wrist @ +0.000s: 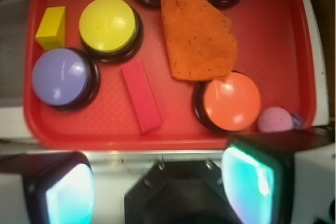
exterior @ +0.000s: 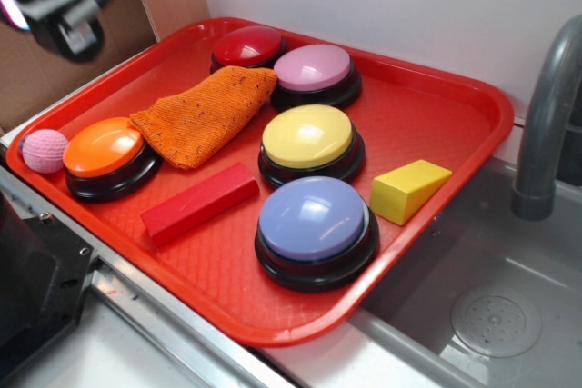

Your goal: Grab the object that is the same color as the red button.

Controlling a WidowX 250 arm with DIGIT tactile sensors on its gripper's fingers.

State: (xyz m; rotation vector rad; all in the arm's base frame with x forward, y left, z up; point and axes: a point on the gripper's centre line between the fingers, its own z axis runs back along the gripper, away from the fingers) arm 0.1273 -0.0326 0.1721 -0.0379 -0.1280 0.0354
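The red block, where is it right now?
In the exterior view, the red block lies flat on the red tray, between the orange button and purple button.

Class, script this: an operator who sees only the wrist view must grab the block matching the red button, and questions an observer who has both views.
Operator: Is anything beyond the tray, past the yellow wedge?
Observer: Yes, a grey faucet stands over a sink on that side.
Operator: Where is my gripper?
Observer: High up in front of the cardboard, well away from the red block.
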